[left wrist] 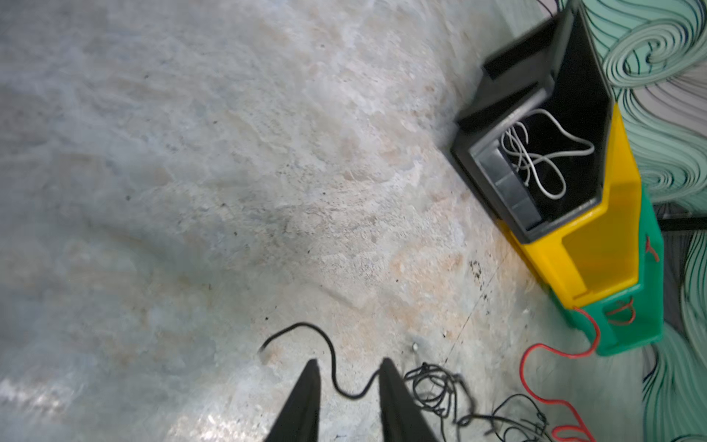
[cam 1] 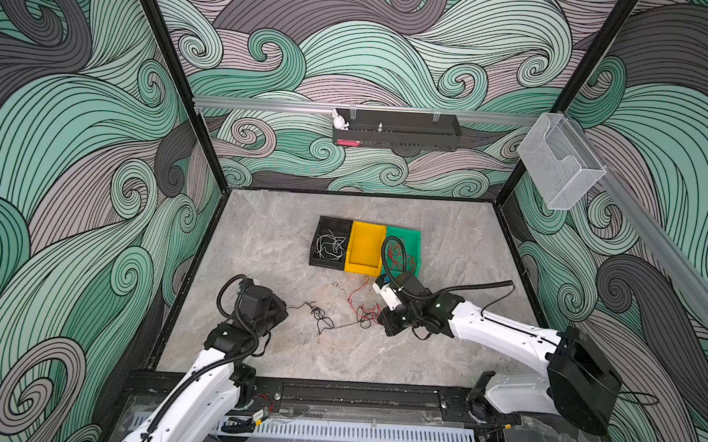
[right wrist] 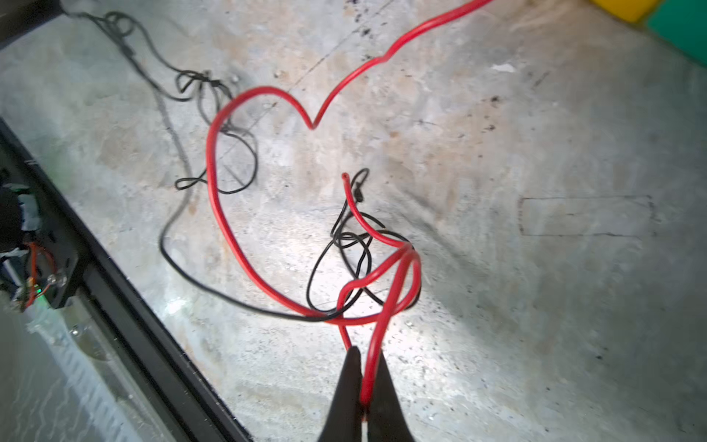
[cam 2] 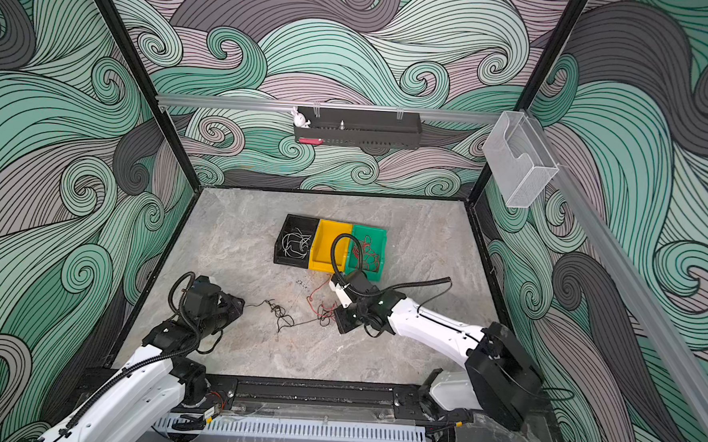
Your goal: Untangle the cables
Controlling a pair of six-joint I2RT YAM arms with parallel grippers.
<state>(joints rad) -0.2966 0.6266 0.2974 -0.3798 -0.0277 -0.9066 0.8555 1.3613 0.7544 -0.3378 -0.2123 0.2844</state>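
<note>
Between the parted left fingers (left wrist: 302,402) lies a black cable (left wrist: 333,367); right fingers (right wrist: 348,390) pinch a red cable (right wrist: 214,172).

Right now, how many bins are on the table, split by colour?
Black bin: 1
Yellow bin: 1
Green bin: 1
Total: 3
</note>
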